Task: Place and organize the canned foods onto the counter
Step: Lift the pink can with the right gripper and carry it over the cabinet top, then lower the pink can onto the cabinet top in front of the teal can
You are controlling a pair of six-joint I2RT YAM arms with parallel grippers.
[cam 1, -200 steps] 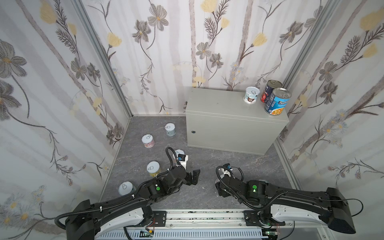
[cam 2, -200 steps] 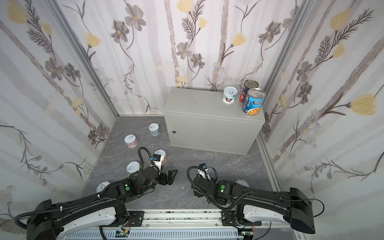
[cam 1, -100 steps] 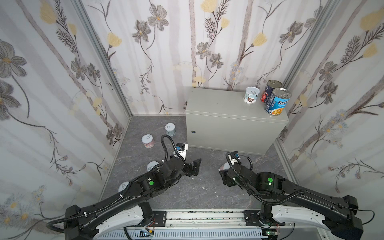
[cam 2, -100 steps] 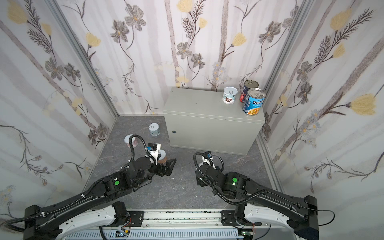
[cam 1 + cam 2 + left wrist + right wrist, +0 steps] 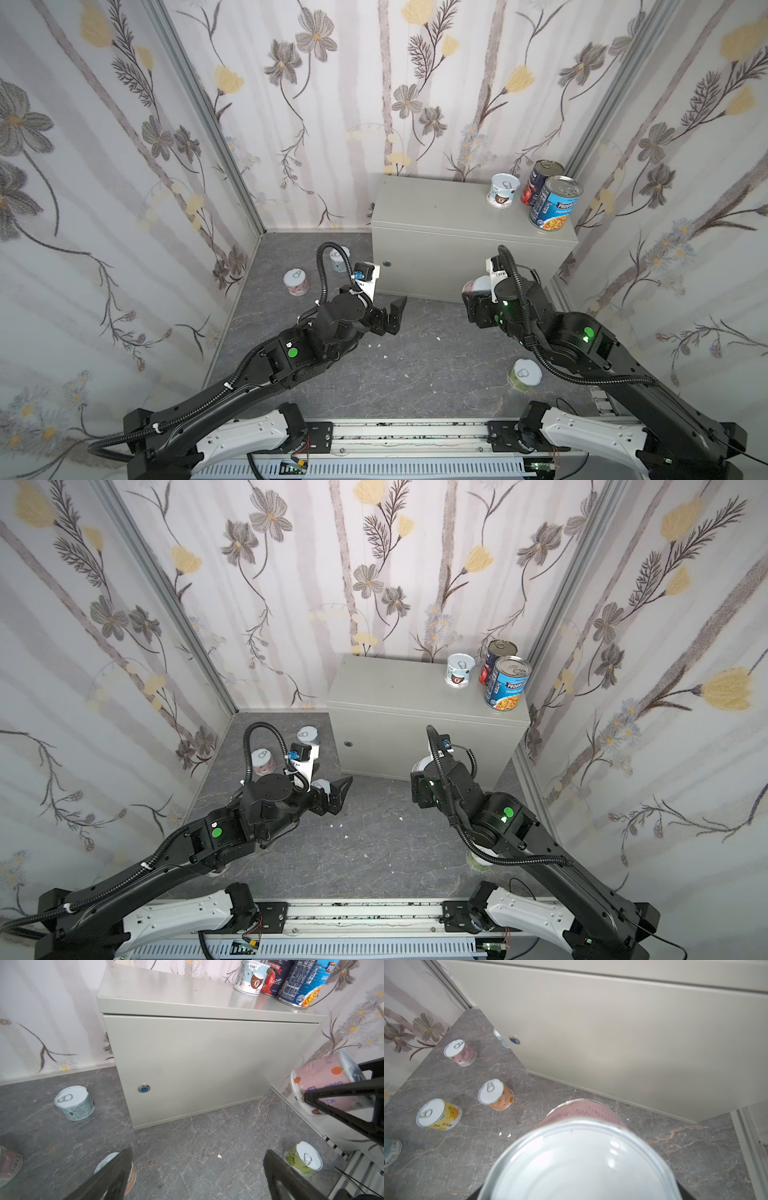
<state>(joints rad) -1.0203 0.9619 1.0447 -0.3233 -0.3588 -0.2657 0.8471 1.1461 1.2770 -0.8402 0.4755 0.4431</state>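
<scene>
Right gripper (image 5: pixel 476 291) clenched around a pink can (image 5: pixel 324 1084) tipped sideways, plain base toward the wrist, held aloft before the counter (image 5: pixel 436 199) front's right end. Left gripper (image 5: pixel 390 313) spread wide above open floor (image 5: pixel 415 365). Three standing cans (image 5: pixel 555 203) crowd the countertop's right end.

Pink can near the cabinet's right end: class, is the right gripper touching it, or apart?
Touching. The left wrist view shows the right gripper's black fingers clamped across the pink can, which hangs tilted above the floor.

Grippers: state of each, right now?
Left gripper: open, empty.
Right gripper: shut on the pink can.
</scene>
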